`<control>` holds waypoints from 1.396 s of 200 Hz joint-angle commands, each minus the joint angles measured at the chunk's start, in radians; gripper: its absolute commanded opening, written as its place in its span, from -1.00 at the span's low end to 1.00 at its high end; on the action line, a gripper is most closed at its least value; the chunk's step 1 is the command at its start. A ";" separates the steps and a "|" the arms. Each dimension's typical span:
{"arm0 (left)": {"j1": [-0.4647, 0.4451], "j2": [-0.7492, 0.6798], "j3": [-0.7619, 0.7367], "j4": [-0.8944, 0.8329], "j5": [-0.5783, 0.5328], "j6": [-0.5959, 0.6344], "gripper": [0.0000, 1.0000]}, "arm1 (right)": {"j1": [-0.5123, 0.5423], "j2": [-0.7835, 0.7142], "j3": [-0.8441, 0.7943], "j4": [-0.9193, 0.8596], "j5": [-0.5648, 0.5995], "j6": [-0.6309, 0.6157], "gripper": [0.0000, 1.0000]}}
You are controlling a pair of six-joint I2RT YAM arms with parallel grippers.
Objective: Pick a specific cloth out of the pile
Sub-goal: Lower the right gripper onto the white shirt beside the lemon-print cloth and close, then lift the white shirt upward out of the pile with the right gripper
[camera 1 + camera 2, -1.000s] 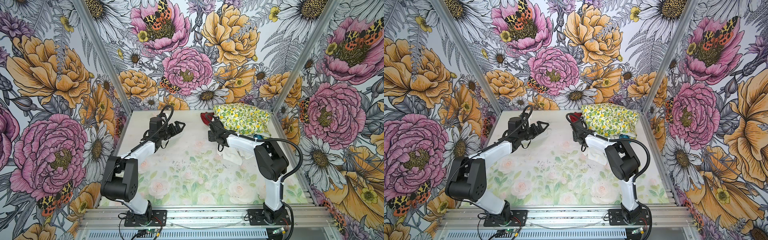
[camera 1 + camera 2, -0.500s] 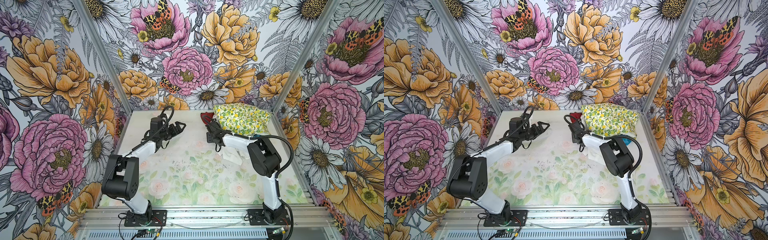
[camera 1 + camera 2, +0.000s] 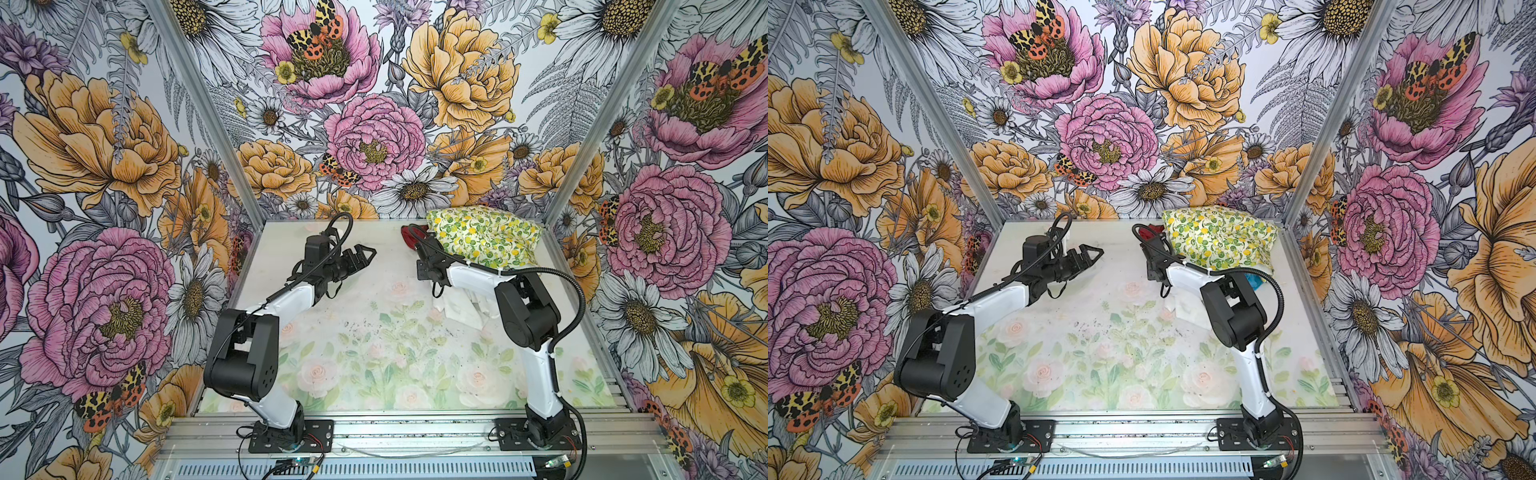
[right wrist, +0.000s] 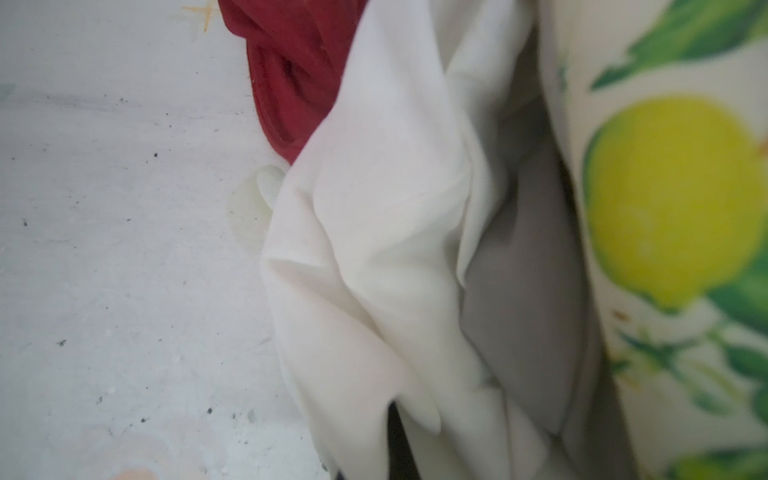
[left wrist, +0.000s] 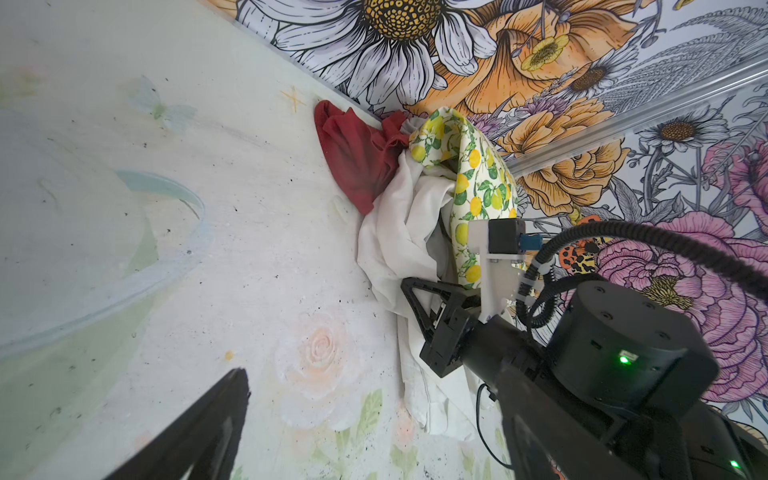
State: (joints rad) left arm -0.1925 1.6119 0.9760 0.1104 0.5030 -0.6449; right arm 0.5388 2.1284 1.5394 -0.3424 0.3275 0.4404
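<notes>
One risk noted: grey cloth (image 4: 523, 291) dragging along, since right gripper (image 5: 419, 291) jaws pinched the cloth (image 5: 399, 232) beside it; left gripper (image 3: 365, 259) jaws stood spread

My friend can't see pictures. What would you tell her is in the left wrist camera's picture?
The right gripper pinches a fold of the white cloth at the edge of the pile on the pale table. A red cloth lies beside the white one and a lemon-print cloth rises over it, against a flowered wall.
</notes>
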 commanded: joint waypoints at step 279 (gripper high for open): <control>-0.177 -0.132 -0.020 -0.087 -0.204 0.234 0.88 | 0.009 -0.280 0.720 0.010 -0.029 -0.355 -1.00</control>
State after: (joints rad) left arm -0.3626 1.5002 0.9657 0.0231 0.3244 -0.4370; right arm 0.5358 1.8286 2.1300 -0.3897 0.3607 0.1097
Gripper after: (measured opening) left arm 0.942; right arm 0.048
